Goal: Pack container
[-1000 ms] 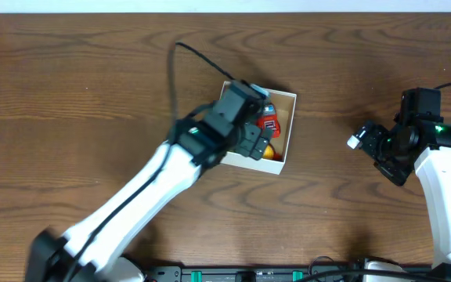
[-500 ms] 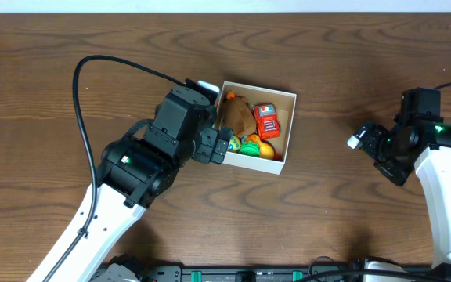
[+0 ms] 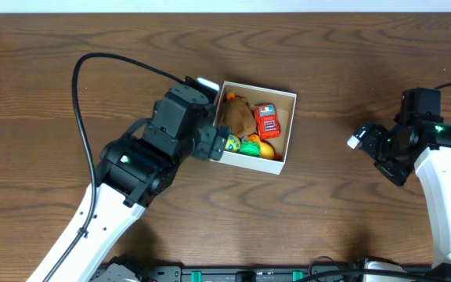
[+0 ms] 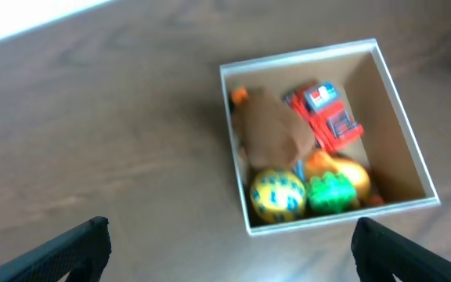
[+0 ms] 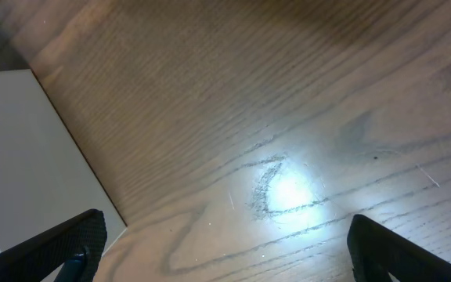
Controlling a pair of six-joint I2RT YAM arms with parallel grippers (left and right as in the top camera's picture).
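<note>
A square white container [image 3: 290, 131], tan inside, holds bright toys [image 4: 325, 117]; left end effector [image 4: 227, 249] and right end effector [image 5: 224, 235] gape wide, empty.

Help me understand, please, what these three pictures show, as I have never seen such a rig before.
These are two robot arms at a brown wooden table. One picture looks down from a fixed camera above the table. The other two come from a camera on each arm's wrist, so the dark tips at their lower corners are that arm's own fingers. The left end effector is at the left side of the square white cardboard box with a tan inside. The right end effector is well off to the right, over bare wood. Both are open and hold nothing. In the box lie a red toy car, a brown soft toy, a yellow ball with blue marks, a green toy and an orange-yellow piece.
</note>
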